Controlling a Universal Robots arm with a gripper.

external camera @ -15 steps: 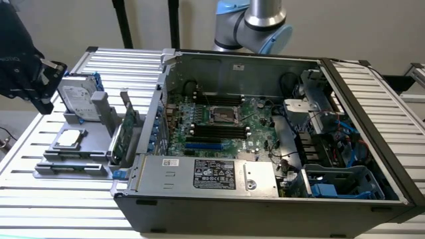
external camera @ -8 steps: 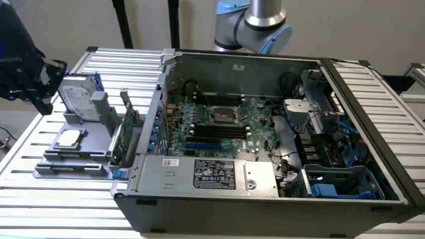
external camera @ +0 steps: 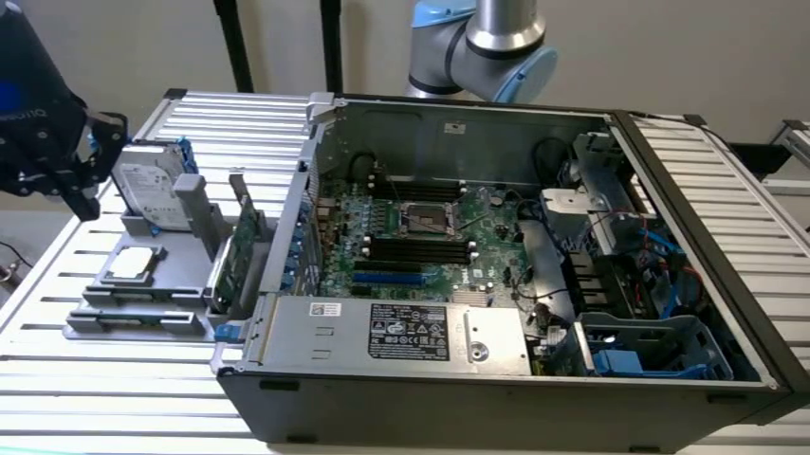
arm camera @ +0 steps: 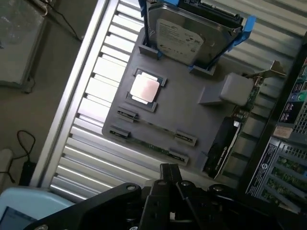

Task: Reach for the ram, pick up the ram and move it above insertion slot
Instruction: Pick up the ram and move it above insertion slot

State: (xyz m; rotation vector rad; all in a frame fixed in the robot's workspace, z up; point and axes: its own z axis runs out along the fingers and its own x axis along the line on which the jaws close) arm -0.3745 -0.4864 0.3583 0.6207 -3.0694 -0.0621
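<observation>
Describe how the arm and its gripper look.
The arm is a silver-grey metal tube with light-blue caps at its joints. The gripper is black and angular, with pale lettering and a blue patch on its body.

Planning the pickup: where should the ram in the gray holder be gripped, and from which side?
Grip the ram at mid-length, pinching its flat faces, coming from above: it seems to stand on edge, its ends held in clips of the gray holder.
</observation>
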